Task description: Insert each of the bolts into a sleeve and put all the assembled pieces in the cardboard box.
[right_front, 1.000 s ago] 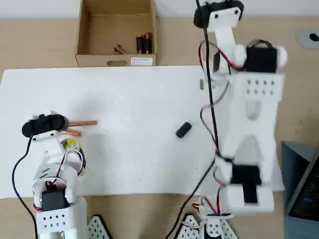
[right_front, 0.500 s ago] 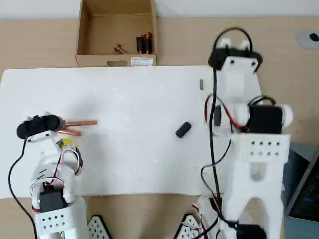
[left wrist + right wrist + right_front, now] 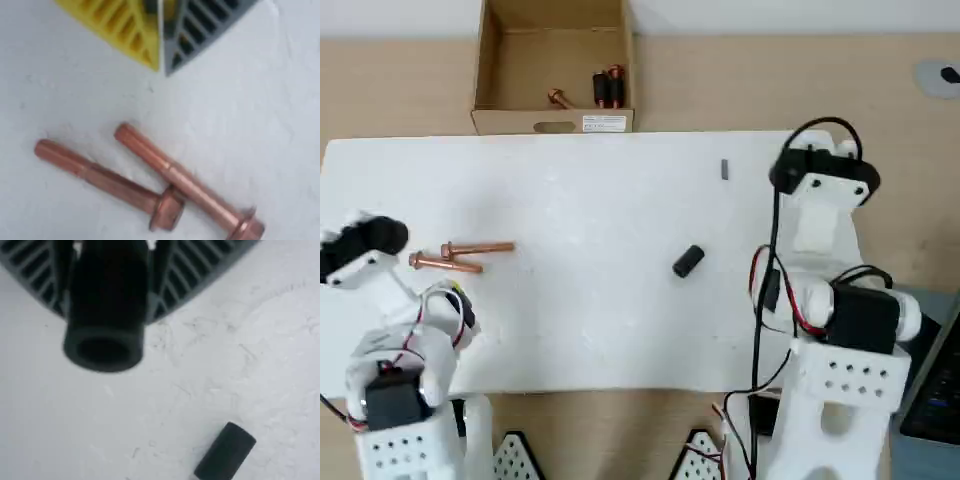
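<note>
Two copper bolts (image 3: 460, 256) lie side by side on the white mat, seen close in the left wrist view as bolts (image 3: 150, 185) with their heads together. My left gripper (image 3: 161, 62) is shut and holds nothing, its yellow and grey fingers meeting just short of the bolts' tips; from above, the left gripper (image 3: 360, 245) is just on the near side of them. My right gripper (image 3: 107, 310) is shut on a black sleeve (image 3: 105, 340) above the mat at the right side. A second loose sleeve (image 3: 688, 261) lies mid-mat, the same sleeve (image 3: 226, 452) appearing in the right wrist view.
The cardboard box (image 3: 485, 70) stands beyond the mat's far edge and holds a bare bolt (image 3: 558, 98) and two sleeved pieces (image 3: 607, 88). A small grey piece (image 3: 724, 169) lies on the white mat (image 3: 580, 200). A dark device sits at the right edge.
The right arm has drawn back from near the box to the mat's right side. The left arm has pulled away to the left, uncovering the bolts' heads.
</note>
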You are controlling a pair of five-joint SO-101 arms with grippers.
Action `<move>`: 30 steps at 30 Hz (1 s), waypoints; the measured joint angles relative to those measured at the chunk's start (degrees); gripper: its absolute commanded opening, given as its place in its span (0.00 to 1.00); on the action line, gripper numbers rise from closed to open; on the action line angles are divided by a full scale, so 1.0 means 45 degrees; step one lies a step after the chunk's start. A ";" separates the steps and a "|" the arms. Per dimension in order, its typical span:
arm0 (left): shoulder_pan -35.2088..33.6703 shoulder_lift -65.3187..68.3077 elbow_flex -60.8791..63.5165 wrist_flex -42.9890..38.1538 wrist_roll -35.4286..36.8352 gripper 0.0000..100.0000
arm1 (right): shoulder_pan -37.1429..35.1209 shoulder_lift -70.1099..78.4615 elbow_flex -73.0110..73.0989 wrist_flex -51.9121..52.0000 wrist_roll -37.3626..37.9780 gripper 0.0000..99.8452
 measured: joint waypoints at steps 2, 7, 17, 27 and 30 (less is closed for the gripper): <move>0.0000 0.1289 -0.1133 0.0449 0.0488 0.00 | 0.0059 -0.0156 0.0059 0.0000 0.0000 0.01; 0.0000 0.4454 -0.3888 0.1446 0.1700 0.00 | 0.0078 -0.0410 0.0078 -0.0039 0.0000 0.01; -0.0059 1.0198 -0.7639 0.3009 0.4376 0.00 | 0.0821 -0.0410 0.0078 -0.0039 0.0000 0.01; -0.1289 1.5140 -0.9495 0.3028 0.5646 0.00 | 0.1719 -0.0410 0.0078 -0.0039 0.0000 0.01; -0.1368 1.6274 -1.0315 0.3028 0.5763 0.00 | 0.1758 -0.0410 0.0078 -0.0039 0.0000 0.01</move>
